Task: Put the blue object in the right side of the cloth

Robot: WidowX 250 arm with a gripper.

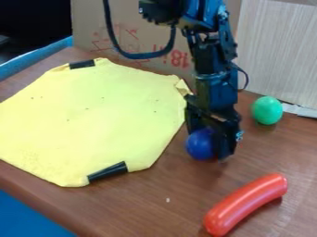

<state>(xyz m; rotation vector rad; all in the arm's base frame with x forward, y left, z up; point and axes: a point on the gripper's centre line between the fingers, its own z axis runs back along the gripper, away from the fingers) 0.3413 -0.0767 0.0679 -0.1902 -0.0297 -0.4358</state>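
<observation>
Occupying the lower end of the black gripper (212, 144), the blue ball (199, 144) lies just off the right-hand edge of the yellow cloth (93, 120), over the brown table (170, 185). Whether the gripper has a firm hold on it cannot be told, nor whether it bears on the wood. The likely step in hand is securing the ball for transfer to the cloth's right side. Principal hazard: a smooth, round body caught off-centre may squirt out and roll, perhaps towards the red sausage-shaped piece (244, 205) in front. Secondary hazard: too low a crossing could snag the cloth's edge or its raised corner (182, 87) and ruck the fabric, despite the black strips (82, 64) (108, 171) at its border. Release too near the edge, or while moving, might let the ball roll off. Beyond the gripper, the green ball (267, 110) stands well apart, near the pale panel (276, 51).
</observation>
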